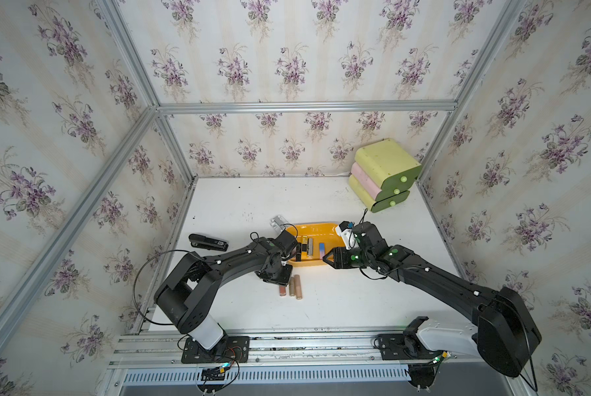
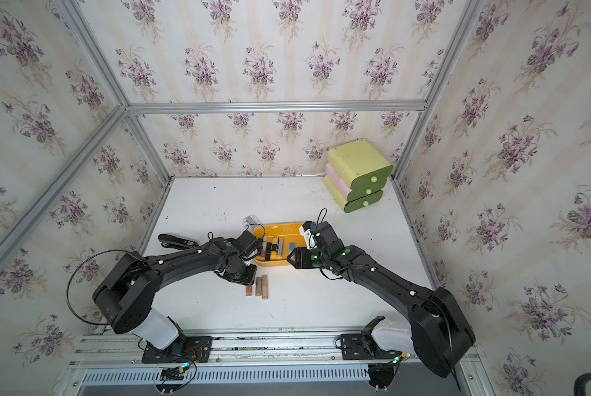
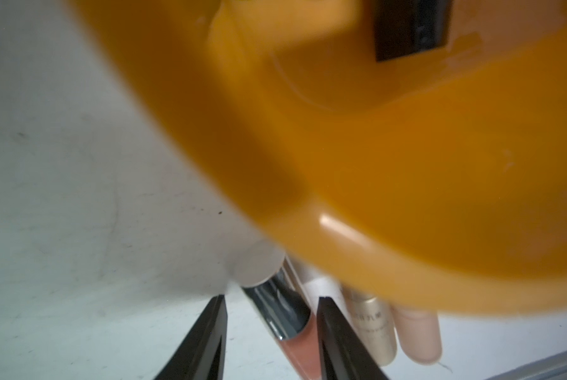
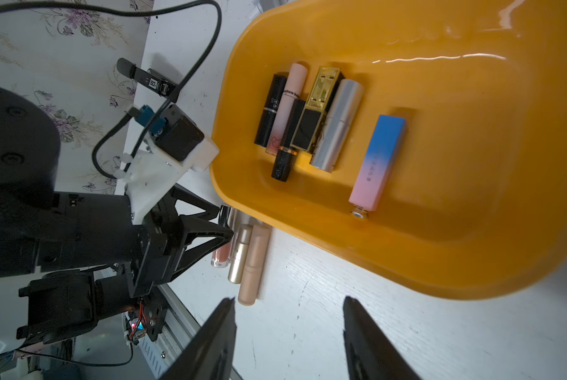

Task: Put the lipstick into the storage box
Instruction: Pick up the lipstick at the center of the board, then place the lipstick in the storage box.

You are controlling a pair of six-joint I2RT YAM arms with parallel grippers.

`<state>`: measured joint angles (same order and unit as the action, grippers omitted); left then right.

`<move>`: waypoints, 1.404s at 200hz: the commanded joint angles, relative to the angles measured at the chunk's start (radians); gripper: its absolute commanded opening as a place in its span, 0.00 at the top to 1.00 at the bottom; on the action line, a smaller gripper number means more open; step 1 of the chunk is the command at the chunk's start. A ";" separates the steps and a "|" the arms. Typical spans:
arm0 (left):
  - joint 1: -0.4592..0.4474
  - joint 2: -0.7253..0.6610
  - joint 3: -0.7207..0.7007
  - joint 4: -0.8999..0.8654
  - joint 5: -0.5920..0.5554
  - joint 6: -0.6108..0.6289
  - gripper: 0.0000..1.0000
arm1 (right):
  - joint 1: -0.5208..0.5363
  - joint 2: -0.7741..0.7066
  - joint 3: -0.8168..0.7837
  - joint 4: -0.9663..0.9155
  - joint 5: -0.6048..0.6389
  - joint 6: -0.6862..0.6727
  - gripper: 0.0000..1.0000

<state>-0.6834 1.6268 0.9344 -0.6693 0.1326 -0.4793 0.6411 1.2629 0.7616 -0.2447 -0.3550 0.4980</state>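
The orange-yellow storage box (image 1: 318, 227) (image 2: 280, 228) lies mid-table and holds several lipsticks (image 4: 338, 125), among them a blue-to-pink one (image 4: 379, 161). Just outside its near left corner three tubes lie side by side on the table. One is a coral lipstick (image 1: 282, 291) (image 3: 288, 316) with a dark cap, the others are a gold tube (image 4: 239, 256) and a beige one (image 4: 254, 263). My left gripper (image 1: 281, 280) (image 3: 272, 304) is open and straddles the coral lipstick's cap end, one finger against it and a gap at the other. My right gripper (image 1: 325, 258) (image 4: 288, 301) hangs open and empty by the box's near edge.
A black stapler (image 1: 208, 241) lies on the table to the left. A small clear case (image 1: 278, 223) sits behind the box's far left corner. The green-and-pink drawer unit (image 1: 383, 175) stands at the back right. Floral walls enclose three sides, and a metal rail (image 1: 287, 337) runs along the front.
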 commanded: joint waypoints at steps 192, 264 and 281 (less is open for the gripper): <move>-0.005 -0.031 -0.022 -0.025 -0.078 0.014 0.85 | 0.001 -0.022 0.010 0.012 0.015 -0.009 0.44; 0.020 -0.261 -0.007 -0.090 -0.089 0.022 0.85 | 0.000 -0.039 0.039 -0.002 0.024 -0.016 0.40; 0.035 -0.338 -0.010 -0.087 -0.060 0.024 0.85 | 0.000 -0.054 0.040 0.022 -0.028 -0.013 0.39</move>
<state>-0.6643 1.3716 0.9234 -0.7322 0.0509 -0.4637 0.6411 1.2259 0.7940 -0.2523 -0.3336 0.4934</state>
